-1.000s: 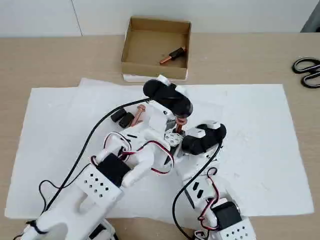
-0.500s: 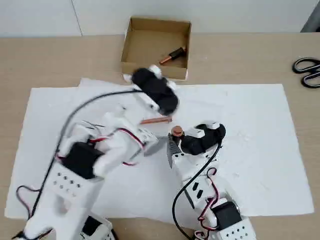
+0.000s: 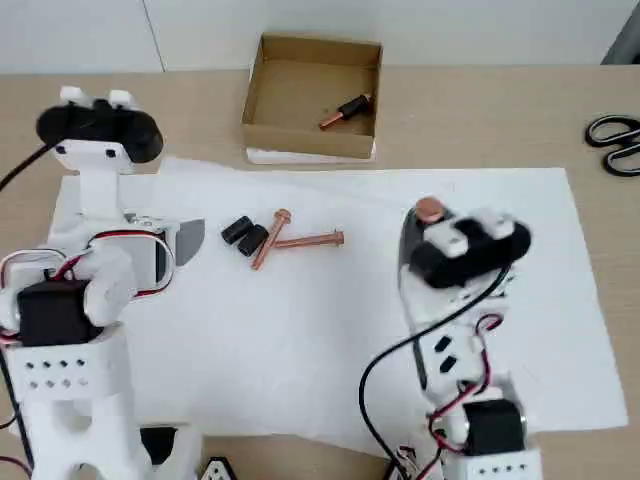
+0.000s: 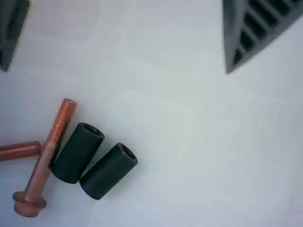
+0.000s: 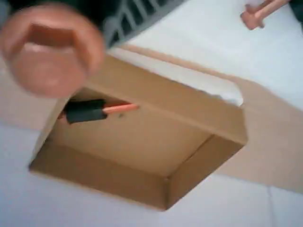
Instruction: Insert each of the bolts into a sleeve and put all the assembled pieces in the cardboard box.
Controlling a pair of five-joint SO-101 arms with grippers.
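The cardboard box [image 3: 262, 96] sits open at the far middle of the desk, shallow and brown. Inside, toward its right wall, lies one assembled piece [image 3: 346, 109], a copper bolt pushed into a black sleeve. On the white sheet [image 3: 520, 330] nearer than the box, two short black sleeves [image 3: 244, 235] lie side by side, touching. Against the right one rests a slanted bolt [image 3: 270, 238], head at the far end. A level bolt [image 3: 310, 240] meets its shank, head to the right. A third bolt [image 3: 430, 209] stands head-up, clamped in the right gripper's [image 3: 424, 226] jaws.
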